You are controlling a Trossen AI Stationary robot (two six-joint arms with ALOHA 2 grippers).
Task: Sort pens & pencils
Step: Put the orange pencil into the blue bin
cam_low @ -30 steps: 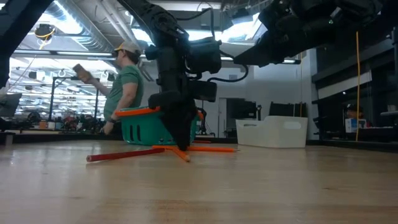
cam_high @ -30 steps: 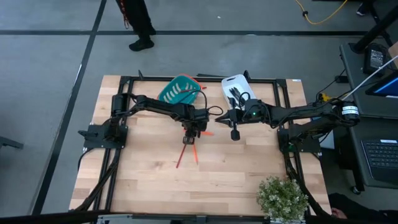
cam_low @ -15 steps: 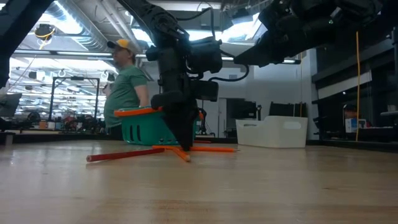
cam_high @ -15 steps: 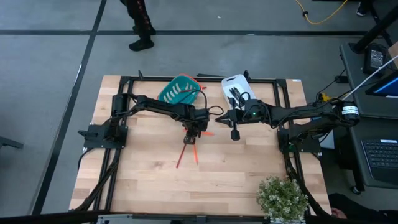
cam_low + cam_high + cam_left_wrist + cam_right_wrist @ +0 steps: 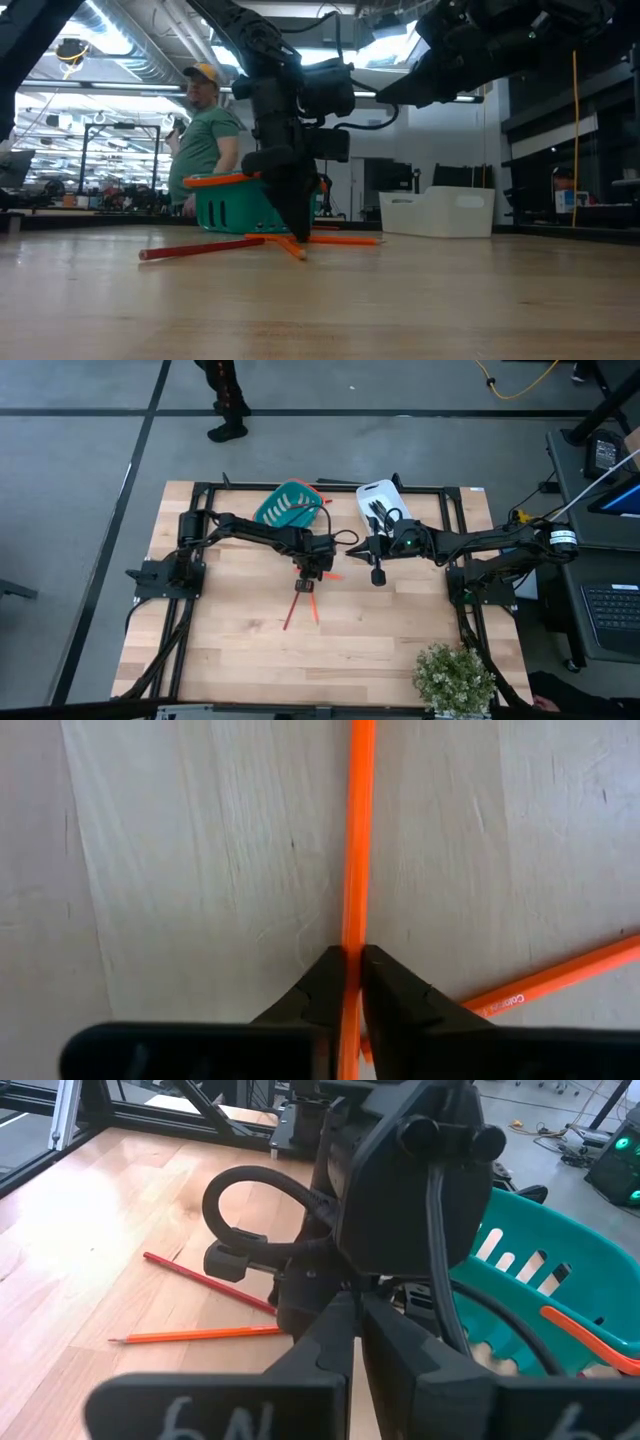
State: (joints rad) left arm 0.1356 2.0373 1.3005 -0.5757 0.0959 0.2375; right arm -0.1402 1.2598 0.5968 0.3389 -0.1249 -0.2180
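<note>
My left gripper (image 5: 306, 585) stands at the table's middle, pointing down, shut on an orange pencil (image 5: 356, 840) that lies on the wood. A red pencil (image 5: 291, 612) and another orange pencil (image 5: 333, 574) lie beside it; the second orange pencil also shows in the left wrist view (image 5: 560, 976). A teal basket (image 5: 288, 506) at the far edge holds a red pencil. A white tray (image 5: 378, 495) to its right holds black pens (image 5: 380, 512). My right gripper (image 5: 378, 574) hangs shut and empty to the right of the left one, above the table. My left gripper pinches the orange pencil's shaft (image 5: 353, 945) between its two fingertips (image 5: 325, 978). The fingers come from above, pointing down, one on each side of the pencil. The pencil lies flat on the table (image 5: 298, 250) and reaches from the fingers toward the near edge (image 5: 314, 610).
A potted plant (image 5: 455, 675) stands at the near right corner. A person (image 5: 205, 130) stands behind the table's far edge. Bare wood lies on the near half of the table (image 5: 250, 660).
</note>
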